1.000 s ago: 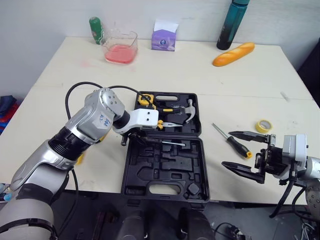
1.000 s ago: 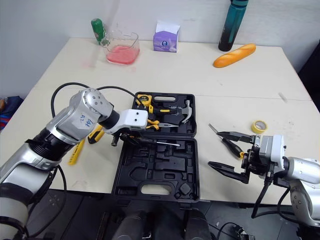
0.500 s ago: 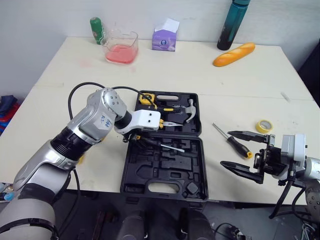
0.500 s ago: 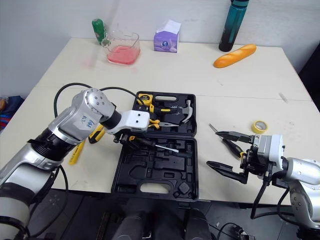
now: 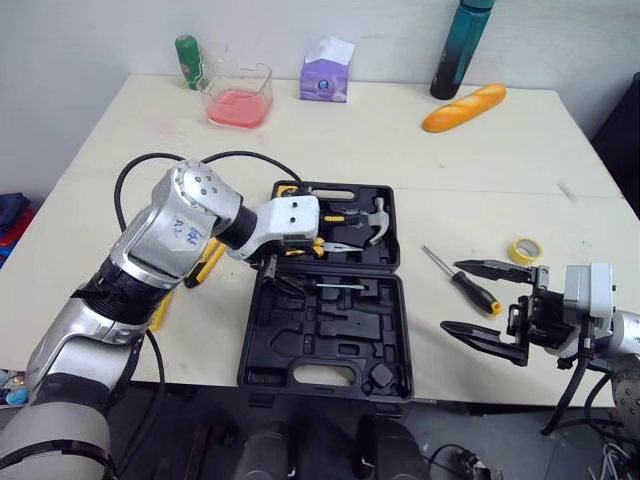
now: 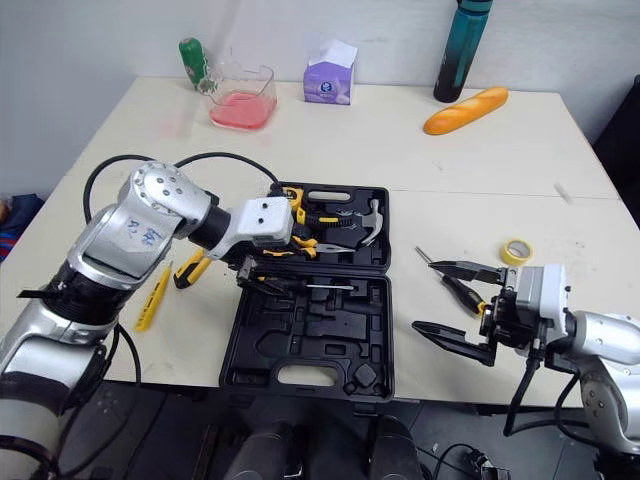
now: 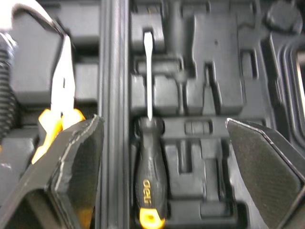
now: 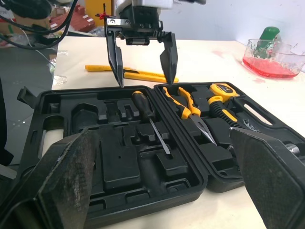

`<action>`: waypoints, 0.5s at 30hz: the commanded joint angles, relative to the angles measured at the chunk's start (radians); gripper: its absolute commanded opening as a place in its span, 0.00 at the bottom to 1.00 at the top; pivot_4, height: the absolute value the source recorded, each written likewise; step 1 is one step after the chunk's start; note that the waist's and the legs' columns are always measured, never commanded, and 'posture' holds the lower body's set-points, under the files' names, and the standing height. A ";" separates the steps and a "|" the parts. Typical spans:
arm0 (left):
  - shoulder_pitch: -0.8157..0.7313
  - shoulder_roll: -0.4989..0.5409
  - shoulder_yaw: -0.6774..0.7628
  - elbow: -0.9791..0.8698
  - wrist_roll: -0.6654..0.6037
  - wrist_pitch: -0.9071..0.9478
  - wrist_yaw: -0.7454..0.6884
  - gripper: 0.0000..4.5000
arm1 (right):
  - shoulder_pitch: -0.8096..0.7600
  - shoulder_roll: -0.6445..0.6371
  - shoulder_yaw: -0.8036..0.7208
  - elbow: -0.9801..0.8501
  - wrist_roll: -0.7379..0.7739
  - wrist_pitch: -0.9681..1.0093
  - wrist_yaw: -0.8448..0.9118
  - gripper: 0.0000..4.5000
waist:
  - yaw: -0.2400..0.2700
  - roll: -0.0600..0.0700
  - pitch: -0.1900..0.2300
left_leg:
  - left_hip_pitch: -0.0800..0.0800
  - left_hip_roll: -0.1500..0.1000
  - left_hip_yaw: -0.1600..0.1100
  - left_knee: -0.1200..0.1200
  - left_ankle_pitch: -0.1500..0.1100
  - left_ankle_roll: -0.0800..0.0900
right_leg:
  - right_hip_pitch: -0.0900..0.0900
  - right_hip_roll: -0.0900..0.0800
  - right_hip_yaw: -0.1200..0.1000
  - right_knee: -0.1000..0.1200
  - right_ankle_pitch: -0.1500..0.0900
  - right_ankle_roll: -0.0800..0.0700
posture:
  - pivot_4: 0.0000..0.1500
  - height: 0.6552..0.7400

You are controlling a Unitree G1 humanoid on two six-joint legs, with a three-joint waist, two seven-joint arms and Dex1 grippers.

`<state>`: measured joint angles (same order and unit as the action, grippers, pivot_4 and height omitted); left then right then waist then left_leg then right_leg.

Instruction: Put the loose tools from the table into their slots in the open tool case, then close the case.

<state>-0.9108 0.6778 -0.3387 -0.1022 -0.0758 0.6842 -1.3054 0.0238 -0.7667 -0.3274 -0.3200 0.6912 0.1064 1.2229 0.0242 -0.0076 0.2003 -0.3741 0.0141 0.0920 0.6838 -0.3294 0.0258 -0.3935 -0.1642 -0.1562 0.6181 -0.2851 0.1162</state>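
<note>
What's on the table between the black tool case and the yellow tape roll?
A screwdriver with a black and orange handle, seen in the left eye view.

Hiding much of the tape measure (image 6: 293, 198) behind the white housing of the left gripper (image 8: 144, 81). Chopping the teal bottle (image 5: 452, 52) off at the cap. Up close, tucking the handles of the pliers (image 7: 61, 90) behind a finger pad (image 7: 78, 157).

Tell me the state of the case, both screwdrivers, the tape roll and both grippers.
Black plastic tool case: open.
Black-handled screwdriver in case: lying in slot.
Black-and-orange screwdriver on table: loose.
Yellow tape roll: loose on table.
Left gripper: open, over the case.
Right gripper: open, empty.
</note>
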 commanded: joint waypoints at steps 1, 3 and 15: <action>0.060 -0.012 0.151 0.029 -0.091 -0.133 0.033 0.83 | 0.001 -0.004 -0.028 -0.026 0.004 -0.013 -0.008 1.00 | 0.000 0.000 0.000 | 0.000 0.000 0.000 0.000 0.000 0.000 | 0.000 0.000 0.000 0.000 0.000 0.000 | 1.00 1.00; 0.099 -0.061 0.250 0.067 -0.157 -0.216 0.079 0.67 | 0.000 0.006 -0.028 -0.027 0.000 -0.017 -0.022 1.00 | 0.000 0.000 0.000 | 0.000 0.000 0.000 0.000 0.000 0.000 | 0.000 0.000 0.000 0.000 0.000 0.000 | 1.00 1.00; 0.303 -0.175 0.316 0.114 -0.227 -0.410 0.179 0.02 | 0.001 0.041 -0.018 -0.003 -0.033 -0.063 -0.048 1.00 | 0.002 0.000 0.000 | 0.000 -0.001 0.000 0.001 0.000 0.000 | 0.001 -0.001 0.000 0.000 0.000 0.000 | 1.00 1.00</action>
<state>-0.6152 0.5070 -0.0180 0.0199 -0.3099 0.3040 -1.1473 0.0239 -0.7317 -0.3275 -0.3131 0.6552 0.0644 1.1767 0.0259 -0.0076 0.2002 -0.3736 0.0131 0.0923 0.6841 -0.3296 0.0262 -0.3927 -0.1650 -0.1564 0.6181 -0.2849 0.1165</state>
